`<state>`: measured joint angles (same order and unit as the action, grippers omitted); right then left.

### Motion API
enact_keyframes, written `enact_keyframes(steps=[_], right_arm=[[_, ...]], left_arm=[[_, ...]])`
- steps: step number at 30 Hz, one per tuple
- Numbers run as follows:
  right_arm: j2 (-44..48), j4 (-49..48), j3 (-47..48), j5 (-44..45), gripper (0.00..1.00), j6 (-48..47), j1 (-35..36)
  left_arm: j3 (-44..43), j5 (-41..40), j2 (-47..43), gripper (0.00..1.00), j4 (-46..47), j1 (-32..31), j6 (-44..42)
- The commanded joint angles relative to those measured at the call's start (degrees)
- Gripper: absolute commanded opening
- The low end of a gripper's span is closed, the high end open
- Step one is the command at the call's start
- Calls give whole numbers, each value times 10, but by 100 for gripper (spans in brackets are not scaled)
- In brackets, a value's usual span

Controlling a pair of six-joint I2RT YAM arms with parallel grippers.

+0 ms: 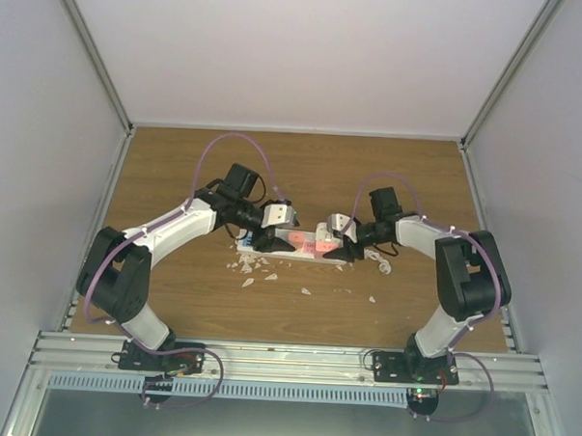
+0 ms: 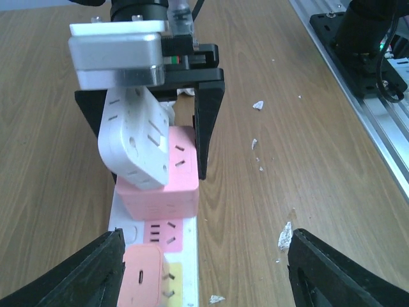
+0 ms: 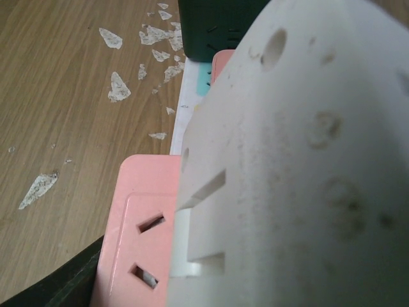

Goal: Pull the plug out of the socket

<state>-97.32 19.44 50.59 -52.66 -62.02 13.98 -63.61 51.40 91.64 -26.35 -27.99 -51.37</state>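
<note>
Straddling socket [image 2: 160,231], left pincer [image 2: 206,246] wide; right pincer [image 2: 148,163] flanks tilted plug [image 2: 131,137]

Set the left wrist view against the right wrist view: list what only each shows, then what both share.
Only the left wrist view: the whole right pincer straddling a tilted white plastic plug block, the black fingers of the left pincer wide apart either side of the long white power strip, the right arm's base by a metal rail. Only the right wrist view: a teal square on the strip, a dark unidentifiable block beyond it. Both: plug block, strip, pink cube adapter, white flakes on the brown wooden table.
</note>
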Motion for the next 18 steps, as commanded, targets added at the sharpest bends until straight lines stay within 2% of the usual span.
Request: enact_keyframes(steps=[1, 5, 9, 12, 18], right_arm=[[-4, 6, 17, 32, 40, 21, 37], [1, 7, 35, 63, 41, 60, 70], [-3, -14, 56, 4, 41, 128, 91], [-26, -47, 64, -6, 41, 167, 117], [-73, -112, 63, -8, 42, 188, 168]], left_arm=[[7, 7, -14, 69, 22, -5, 10], [10, 15, -24, 68, 4, 13, 0], [12, 41, -36, 67, -21, 46, -13], [24, 31, -52, 68, -33, 65, -30], [66, 20, -76, 68, -23, 67, -36]])
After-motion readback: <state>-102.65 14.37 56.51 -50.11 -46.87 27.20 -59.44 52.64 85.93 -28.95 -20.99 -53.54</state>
